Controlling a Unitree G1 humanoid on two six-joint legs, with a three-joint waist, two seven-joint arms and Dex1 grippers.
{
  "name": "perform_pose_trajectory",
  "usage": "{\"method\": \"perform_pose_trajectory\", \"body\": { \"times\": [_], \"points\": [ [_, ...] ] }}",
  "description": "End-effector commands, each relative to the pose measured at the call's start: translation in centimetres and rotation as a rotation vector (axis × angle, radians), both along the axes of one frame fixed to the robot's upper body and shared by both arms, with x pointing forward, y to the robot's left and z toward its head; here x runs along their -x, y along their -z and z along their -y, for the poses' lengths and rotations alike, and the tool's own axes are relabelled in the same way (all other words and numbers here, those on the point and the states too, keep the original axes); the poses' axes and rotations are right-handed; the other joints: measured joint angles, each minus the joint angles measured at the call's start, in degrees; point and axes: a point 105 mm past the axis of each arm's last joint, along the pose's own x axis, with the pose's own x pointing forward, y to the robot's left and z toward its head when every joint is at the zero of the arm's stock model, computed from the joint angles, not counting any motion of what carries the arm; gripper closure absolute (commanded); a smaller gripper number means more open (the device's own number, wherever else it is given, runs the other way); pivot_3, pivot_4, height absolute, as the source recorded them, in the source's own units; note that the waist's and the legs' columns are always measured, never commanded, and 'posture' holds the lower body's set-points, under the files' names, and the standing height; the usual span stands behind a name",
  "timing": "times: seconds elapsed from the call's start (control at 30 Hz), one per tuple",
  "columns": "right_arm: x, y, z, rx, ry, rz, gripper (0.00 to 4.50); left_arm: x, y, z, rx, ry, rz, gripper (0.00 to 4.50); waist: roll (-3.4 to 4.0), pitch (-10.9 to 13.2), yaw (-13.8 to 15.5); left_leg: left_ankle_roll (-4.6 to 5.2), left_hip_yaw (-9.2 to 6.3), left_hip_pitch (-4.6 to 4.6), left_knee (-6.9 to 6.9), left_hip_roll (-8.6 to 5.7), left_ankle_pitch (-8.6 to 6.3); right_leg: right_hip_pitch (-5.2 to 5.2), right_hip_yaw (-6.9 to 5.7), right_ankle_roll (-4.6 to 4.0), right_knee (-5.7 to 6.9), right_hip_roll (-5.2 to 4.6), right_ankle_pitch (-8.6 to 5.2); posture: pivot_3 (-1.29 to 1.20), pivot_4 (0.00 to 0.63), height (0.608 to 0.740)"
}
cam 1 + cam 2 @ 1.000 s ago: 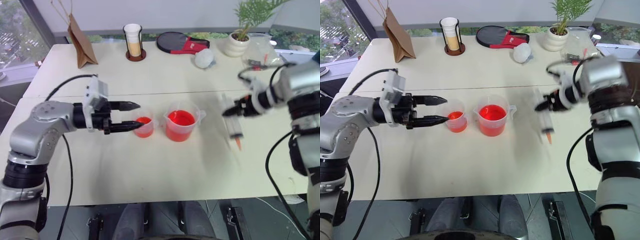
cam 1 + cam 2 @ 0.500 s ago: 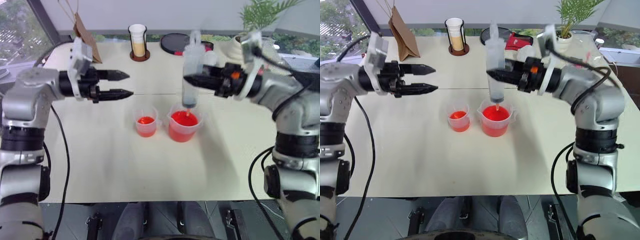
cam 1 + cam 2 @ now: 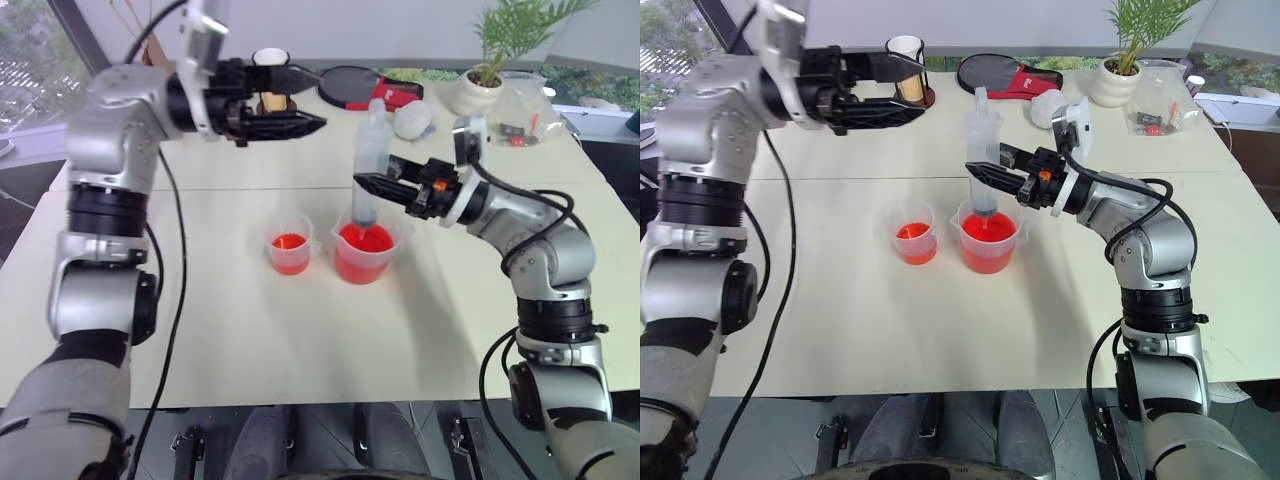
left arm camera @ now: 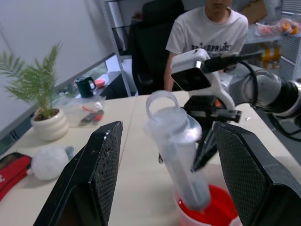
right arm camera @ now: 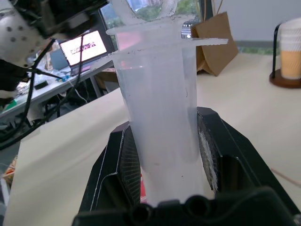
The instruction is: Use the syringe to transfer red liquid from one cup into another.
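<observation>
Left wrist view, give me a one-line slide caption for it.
Open left gripper frames the syringe, held by the right gripper with its tip in the beaker of red liquid.

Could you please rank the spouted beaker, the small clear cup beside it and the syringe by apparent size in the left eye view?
1. Syringe, the longest.
2. Spouted beaker, wider than the cup.
3. Small clear cup.
The syringe is held nearer the camera than the other two, so it looks somewhat larger.

Both arms are jointed silver-grey shells with black bands at the joints. Black cables loop along each. The left gripper [image 3: 305,100] and right gripper [image 3: 372,186] have black textured fingers [image 4: 91,183] behind white wrist housings.
</observation>
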Motion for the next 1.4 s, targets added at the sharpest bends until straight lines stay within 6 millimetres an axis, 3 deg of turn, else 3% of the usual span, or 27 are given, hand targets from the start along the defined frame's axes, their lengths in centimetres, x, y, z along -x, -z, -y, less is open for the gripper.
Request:
{"method": "perform_pose_trajectory", "body": {
  "times": [0.03,0.4,0.5,0.63,0.67,0.83,1.17,1.4],
  "points": [
    [1.3,-1.1,-0.9,-0.012,-0.031,0.069,3.12,-0.2,-1.5,1.2,0.016,-0.002,0.106,1.36,0.0,0.0,-0.01,0.0,0.0,0.0,0.0,0.0,0.0,0.0,0.0,0.0,0.0,0.0,0.0,0.0,0.15,0.74],
    [2.3,-1.2,-1.7,-0.025,-0.023,0.072,3.12,-1.4,0.1,4.6,-0.013,0.027,0.15,1.36,0.0,0.0,0.05,0.01,0.0,0.0,0.0,0.0,0.0,-0.01,-0.01,0.0,-0.01,0.0,0.0,0.0,0.15,0.74],
    [2.4,-1.2,-1.7,-0.027,-0.021,0.069,3.12,-1.5,0.3,4.8,-0.015,0.033,0.15,2.19,-0.01,0.01,0.04,0.01,0.0,0.0,0.0,-0.01,0.0,-0.01,-0.01,0.0,0.0,0.0,0.0,0.0,0.15,0.74],
    [2.4,-1.2,-1.7,-0.028,-0.017,0.064,3.12,-1.4,0.3,5.1,0.011,0.05,0.149,4.26,-0.01,0.01,0.05,0.01,0.0,0.0,0.0,0.0,-0.01,-0.01,-0.01,0.0,0.0,0.0,0.0,0.0,0.15,0.74],
    [2.4,-1.1,-1.7,-0.027,-0.016,0.062,3.12,-1.4,0.2,5.2,0.015,0.052,0.151,4.4,-0.01,0.01,0.01,0.01,0.0,0.0,0.0,0.0,-0.01,-0.01,-0.01,0.0,0.0,0.0,0.0,0.0,0.15,0.74],
    [2.2,-0.3,-1.5,-0.01,-0.009,0.045,3.12,-1.3,-0.3,5.2,0.033,0.055,0.152,4.4,-0.01,0.01,-0.02,0.01,-0.01,0.0,0.0,0.01,-0.01,-0.01,-0.01,0.01,0.0,0.02,0.0,0.0,0.15,0.74],
    [1.9,2.6,-1.3,0.033,-0.008,0.0,3.12,-1.6,-4.9,4.7,0.181,-0.009,0.213,4.4,-0.02,0.01,0.0,0.02,-0.01,0.0,0.01,-0.01,-0.01,0.0,-0.01,0.01,0.0,0.02,0.0,0.0,0.15,0.74],
    [1.9,3.3,-1.3,0.038,-0.006,-0.008,3.12,-1.6,-5.6,4.7,0.195,-0.007,0.217,4.4,-0.02,0.01,-0.04,0.02,-0.01,0.01,0.0,0.0,-0.01,0.0,-0.01,0.01,0.0,0.03,0.0,0.0,0.15,0.74]
  ]
}}
